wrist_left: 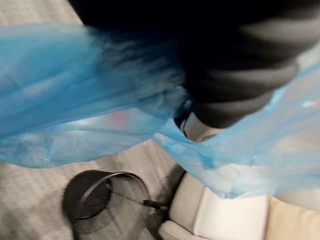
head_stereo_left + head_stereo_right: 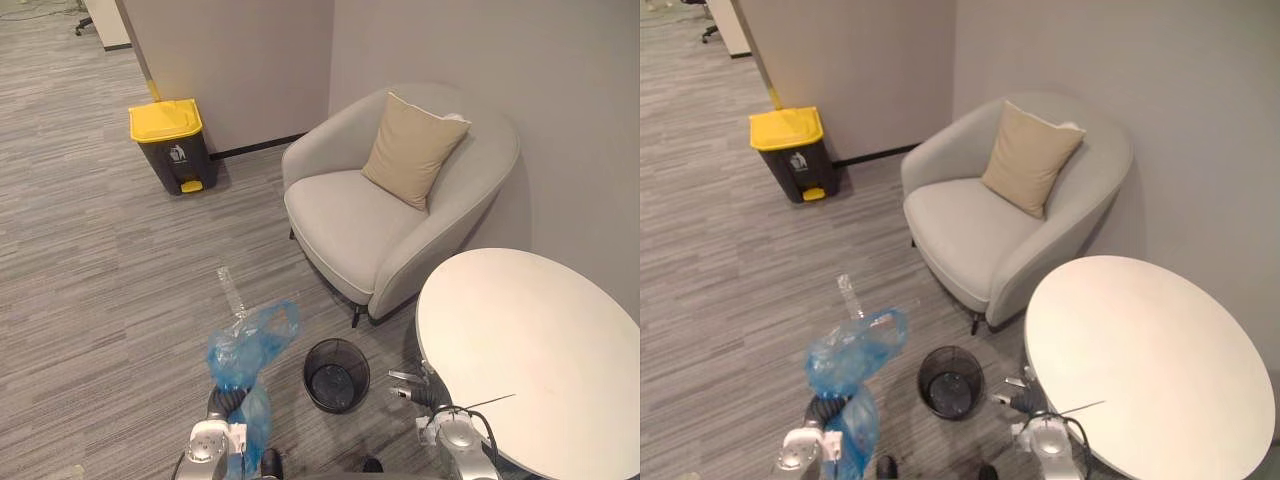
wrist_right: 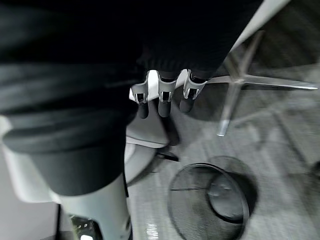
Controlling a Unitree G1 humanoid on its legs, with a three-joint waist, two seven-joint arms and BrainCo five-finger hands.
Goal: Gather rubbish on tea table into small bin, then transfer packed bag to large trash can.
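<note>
A blue plastic bag [image 2: 245, 345] hangs off the floor in my left hand [image 2: 222, 402], whose fingers are closed round its gathered middle. In the left wrist view the bag [image 1: 75, 100] drapes around the hand's dark cover [image 1: 240, 75]. The small black mesh bin [image 2: 336, 374] stands on the carpet just right of the bag, with no liner in it. My right hand [image 2: 415, 392] hovers beside the bin by the table's edge, fingers [image 3: 165, 100] relaxed and holding nothing. The large dark trash can [image 2: 170, 145] with a yellow lid stands far off by the wall.
The round white tea table [image 2: 530, 350] is at the right. A grey armchair [image 2: 390, 220] with a beige cushion [image 2: 410, 150] stands beyond the bin. A clear plastic item [image 2: 230, 290] shows just past the bag. Open carpet leads to the trash can.
</note>
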